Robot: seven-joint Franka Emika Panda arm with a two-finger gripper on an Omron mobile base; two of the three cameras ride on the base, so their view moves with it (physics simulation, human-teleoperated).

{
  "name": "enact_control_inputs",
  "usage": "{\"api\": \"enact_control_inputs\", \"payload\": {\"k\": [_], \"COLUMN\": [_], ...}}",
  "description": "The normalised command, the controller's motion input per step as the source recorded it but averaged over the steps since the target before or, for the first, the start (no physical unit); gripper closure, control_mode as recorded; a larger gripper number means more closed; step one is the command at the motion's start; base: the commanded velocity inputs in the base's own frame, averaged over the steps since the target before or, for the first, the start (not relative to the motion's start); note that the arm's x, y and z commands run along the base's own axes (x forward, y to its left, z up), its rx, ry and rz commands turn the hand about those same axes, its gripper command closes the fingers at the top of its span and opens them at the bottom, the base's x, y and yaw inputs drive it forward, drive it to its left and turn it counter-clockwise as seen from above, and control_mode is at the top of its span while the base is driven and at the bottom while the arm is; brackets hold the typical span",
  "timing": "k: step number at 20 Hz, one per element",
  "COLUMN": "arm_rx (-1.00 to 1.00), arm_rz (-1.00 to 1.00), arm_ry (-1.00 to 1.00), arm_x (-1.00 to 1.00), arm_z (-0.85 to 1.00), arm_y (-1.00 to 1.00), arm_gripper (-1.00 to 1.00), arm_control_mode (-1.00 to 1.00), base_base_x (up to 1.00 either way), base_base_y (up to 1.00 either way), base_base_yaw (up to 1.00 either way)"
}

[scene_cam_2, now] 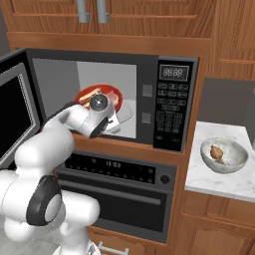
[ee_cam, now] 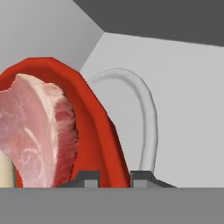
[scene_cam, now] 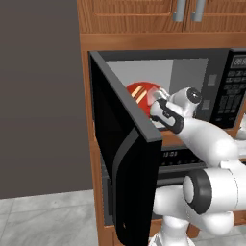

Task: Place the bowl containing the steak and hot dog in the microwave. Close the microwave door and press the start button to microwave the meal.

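Observation:
The red bowl [ee_cam: 94, 127] hangs tilted inside the white cavity of the black microwave [scene_cam_2: 172, 104], above the glass turntable [ee_cam: 146, 113]. My gripper [ee_cam: 113, 177] is shut on the bowl's rim, one fingertip on each side of it. The pink steak [ee_cam: 39, 127] lies in the bowl, with a pale edge of the hot dog [ee_cam: 5, 170] bun beside it. From the base, the bowl [scene_cam_2: 99, 95] shows just behind my hand, with the gripper [scene_cam_2: 110, 110] reaching into the cavity. The microwave door [scene_cam: 125, 158] stands wide open to the left.
A built-in oven [scene_cam_2: 119, 174] sits under the microwave. To the right, a pale grey bowl [scene_cam_2: 224, 153] with a brown lump rests on a marble counter [scene_cam_2: 219, 182]. Wooden cabinets [scene_cam_2: 149, 20] hang above. The open door's edge is close to my arm's left.

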Motion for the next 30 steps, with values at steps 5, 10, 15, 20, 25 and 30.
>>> {"api": "enact_control_inputs", "payload": {"k": [5,10,15,20,25,30], "arm_rx": [0.00,0.00,0.00,0.00,0.00,0.00], "arm_rz": [-0.09,-0.07,-0.05,0.00,0.00,0.00], "arm_ry": [0.01,0.03,0.02,0.00,0.00,0.00], "arm_x": [0.35,0.27,0.01,0.00,-0.18,-0.50], "arm_z": [0.00,0.00,0.03,0.20,0.22,0.01], "arm_y": [0.30,0.12,0.00,0.00,-0.04,-0.07], "arm_gripper": [1.00,-1.00,-1.00,-1.00,-1.00,-1.00], "arm_control_mode": [-1.00,-1.00,-1.00,-1.00,-1.00,-1.00], "base_base_x": [0.00,0.00,0.00,0.00,0.00,0.00], "base_base_y": [0.00,0.00,0.00,0.00,0.00,0.00], "base_base_yaw": [0.00,0.00,0.00,0.00,0.00,0.00]}}
